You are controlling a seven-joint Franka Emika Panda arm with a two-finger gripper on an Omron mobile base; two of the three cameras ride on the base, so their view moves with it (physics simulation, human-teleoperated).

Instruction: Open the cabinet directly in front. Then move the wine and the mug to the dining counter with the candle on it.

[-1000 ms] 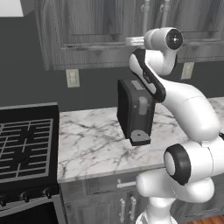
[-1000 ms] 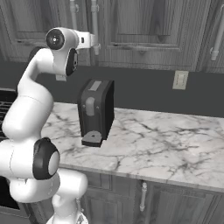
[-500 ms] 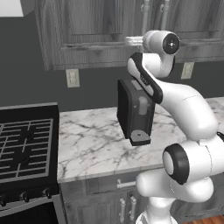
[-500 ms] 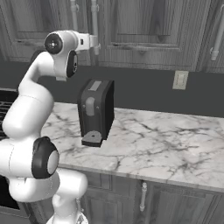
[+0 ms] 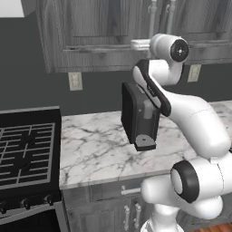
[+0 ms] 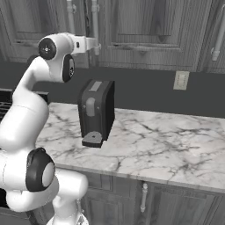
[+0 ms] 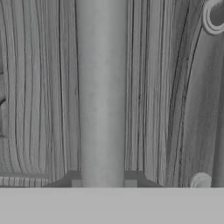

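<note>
Hand view puts the fingertips [image 7: 76, 183] hard against either side of the silver handle [image 7: 100, 87]. No gap shows between them and the metal, so the gripper [image 7: 103, 183] reads as closed on that bar. The bar runs straight up the picture from between the tips, so its long axis lies across the line of the fingers' squeeze, with grey wood grain of the cabinet [image 7: 39, 87] door behind it.

Seen from the right base view, the gripper [image 6: 96, 44] meets the handle [image 6: 94, 22] near its lower end. The bar stands vertical at the right edge of a raised-panel door, and a second bar [image 6: 70, 17] on the neighbouring door stands just beside it. The left door of the cabinet [image 6: 149, 26] has just begun to open and the right one is closed, so what they hold is hidden.

My reading is that the door hinges on its far left side. The pull should therefore come back toward the base and curve leftward, not straight out, with the vertical bar kept square between the fingers.

The two base views differ in what they offer. The right one shows hand and bar together against the door. In the left base view the arm's own wrist joint covers the contact, and the handle [image 5: 153, 18] shows above it. The left view adds the stove [image 5: 27, 149]. Below the hand, the black coffee machine [image 6: 96, 112] stands on the marble worktop [image 6: 167, 140], well clear of the door's likely swing.
</note>
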